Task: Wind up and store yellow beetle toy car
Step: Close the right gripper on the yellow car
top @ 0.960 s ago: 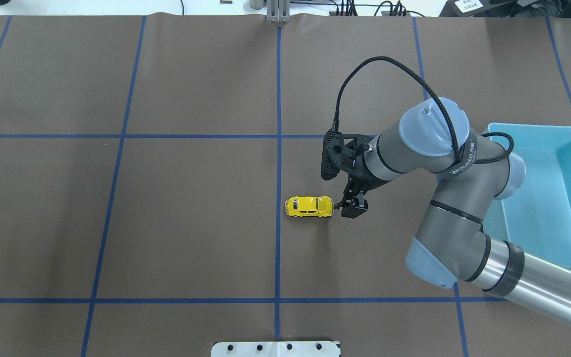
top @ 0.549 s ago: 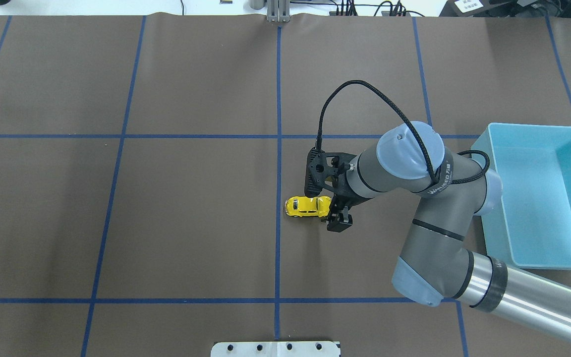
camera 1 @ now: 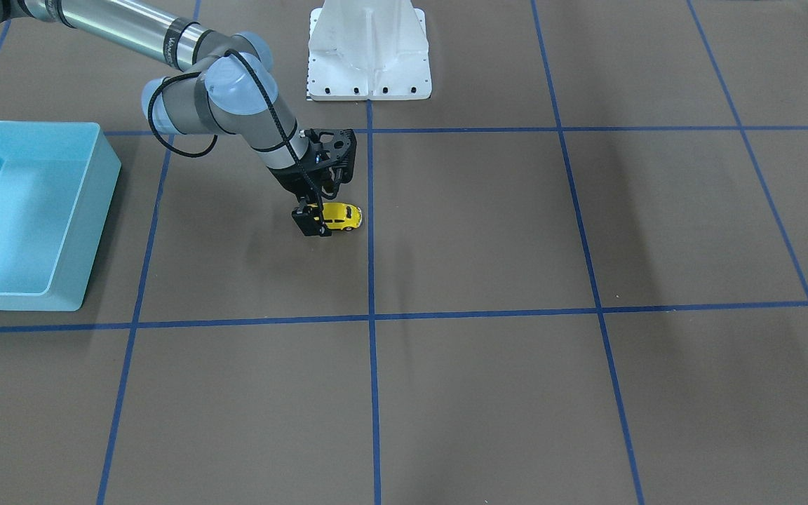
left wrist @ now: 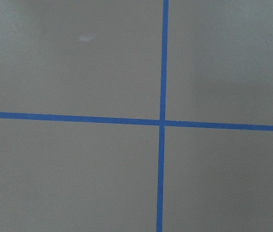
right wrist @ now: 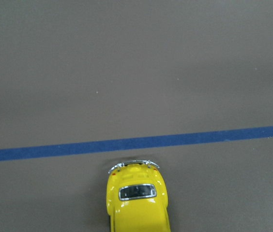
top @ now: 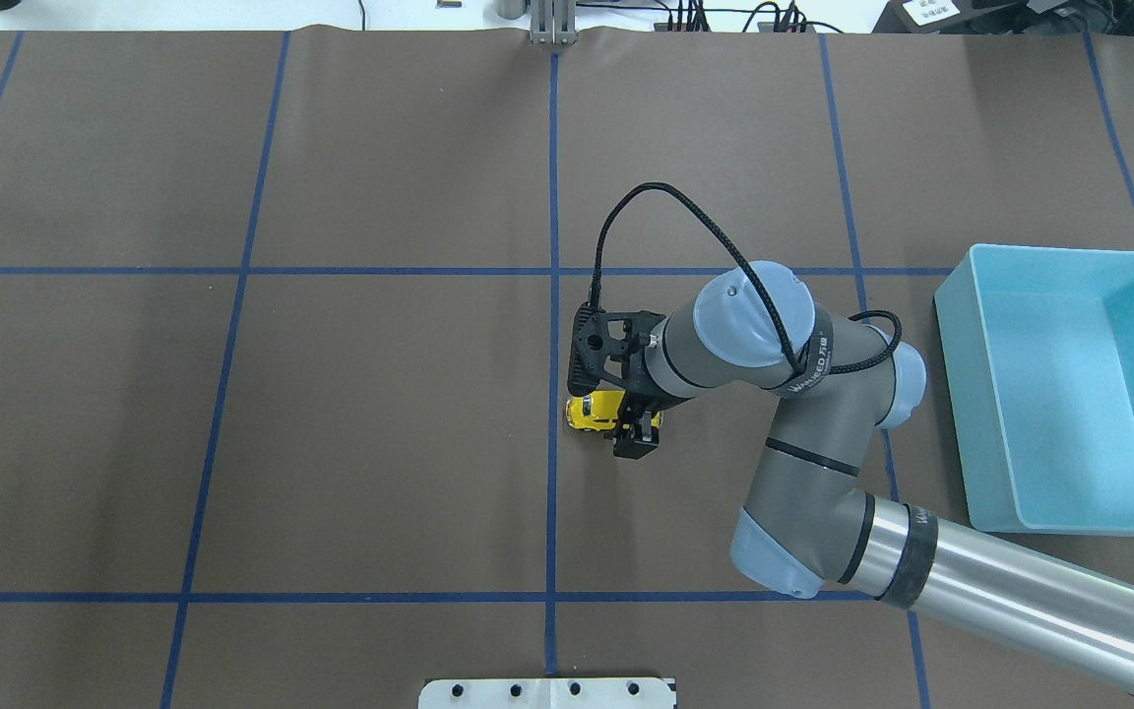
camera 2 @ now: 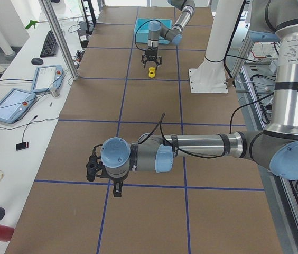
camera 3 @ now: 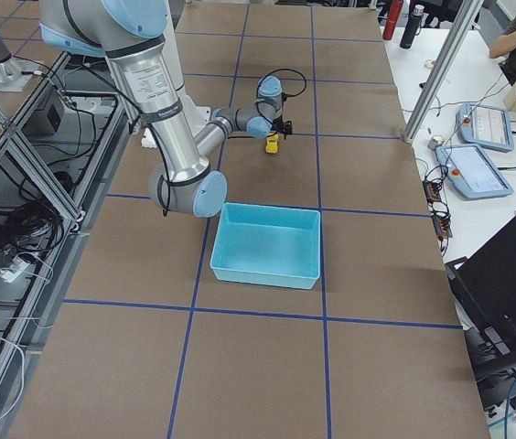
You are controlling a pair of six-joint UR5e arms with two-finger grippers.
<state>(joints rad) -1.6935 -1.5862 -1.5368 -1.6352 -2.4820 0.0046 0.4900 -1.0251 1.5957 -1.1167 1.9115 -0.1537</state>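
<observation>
The yellow beetle toy car stands on the brown table mat next to the centre blue line. It also shows in the front view and at the bottom of the right wrist view. My right gripper is low over the car's right end, open, with one finger on the car's near side. In the front view the right gripper covers the car's end. My left gripper shows only in the exterior left view, and I cannot tell its state.
A light-blue bin stands empty at the table's right, also in the front view. Blue tape lines cross the mat. The robot's white base plate stands at the near edge. The left wrist view shows only mat and tape.
My right arm has swung left, and its gripper has gone from just right of the car to over the car's right end. The car has not moved.
</observation>
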